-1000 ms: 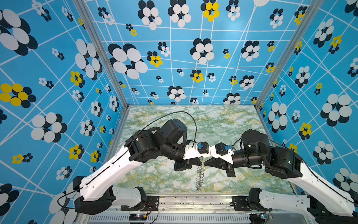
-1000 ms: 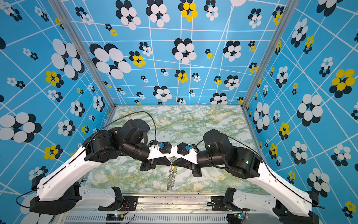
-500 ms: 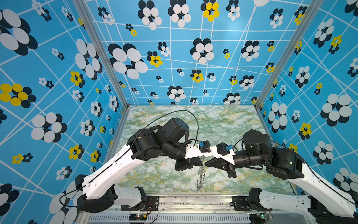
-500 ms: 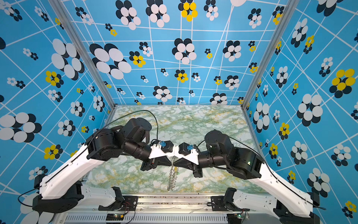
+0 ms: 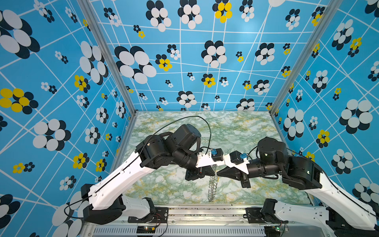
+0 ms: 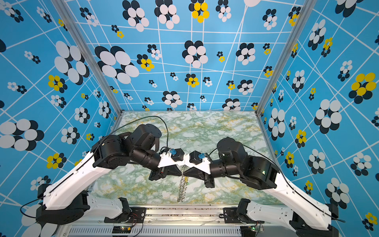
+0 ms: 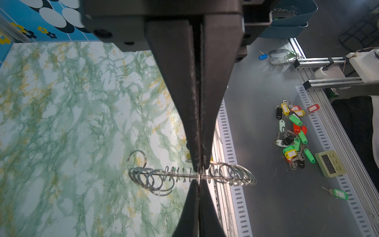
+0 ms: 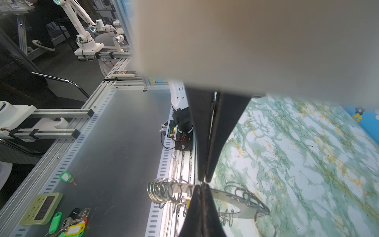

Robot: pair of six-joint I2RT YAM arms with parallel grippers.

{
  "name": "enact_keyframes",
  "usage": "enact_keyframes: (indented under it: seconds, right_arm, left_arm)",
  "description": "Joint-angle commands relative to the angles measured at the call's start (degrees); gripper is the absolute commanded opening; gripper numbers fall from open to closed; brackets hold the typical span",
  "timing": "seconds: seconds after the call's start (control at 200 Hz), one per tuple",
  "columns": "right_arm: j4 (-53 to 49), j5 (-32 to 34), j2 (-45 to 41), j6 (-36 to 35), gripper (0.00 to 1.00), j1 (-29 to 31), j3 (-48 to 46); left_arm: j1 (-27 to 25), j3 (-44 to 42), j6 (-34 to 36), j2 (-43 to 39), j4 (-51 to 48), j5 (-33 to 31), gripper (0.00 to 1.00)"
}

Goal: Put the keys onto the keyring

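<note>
Both pincers, left pincer (image 5: 214, 174) and right pincer (image 5: 217, 174), are kept clamped on the keyring (image 5: 213, 185), barely shifted; no writing is legible.

The keyring (image 8: 225, 198) looks like flat, pale grey metal with a dull sheen, punched with small holes, and the wire loops (image 7: 242, 174) strung along it are thin, bright, shiny steel. The desk (image 5: 235, 127) wears a smooth, slightly glossy sheet printed as green and yellow marble. The left gripper (image 7: 200, 168) has matt black fingers (image 7: 180, 86), faintly grainy, with scuffed, whitish wear along the inner edges. The right gripper (image 8: 204, 181) is the same matt black. The arm shells (image 5: 114, 184) are smooth white plastic; the joints (image 5: 270, 149) are satin black. The spare key tags (image 7: 293, 131) look like glossy coloured plastic, lying on a brushed grey metal bench (image 7: 266, 184).
</note>
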Motion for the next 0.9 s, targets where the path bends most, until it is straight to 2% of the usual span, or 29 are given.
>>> enact_keyframes:
  seconds: [0.0, 0.655, 0.895]
  right_arm:
    - [3.09, -5.03, 2.09, -0.26, 0.0, 0.91, -0.94]
    - [4.42, -8.03, 3.72, -0.18, 0.0, 0.85, -1.04]
    - [9.29, -7.86, 1.38, 3.56, 0.0, 0.92, -4.4]
  left_arm:
    - [-0.37, 1.72, -1.29, 2.41, 7.32, -0.41, 0.0]
    - [-0.9, 3.21, -1.24, 3.47, 7.0, -0.03, 0.0]
    - [-0.63, -0.45, -3.72, 2.03, 10.98, 0.74, 0.0]
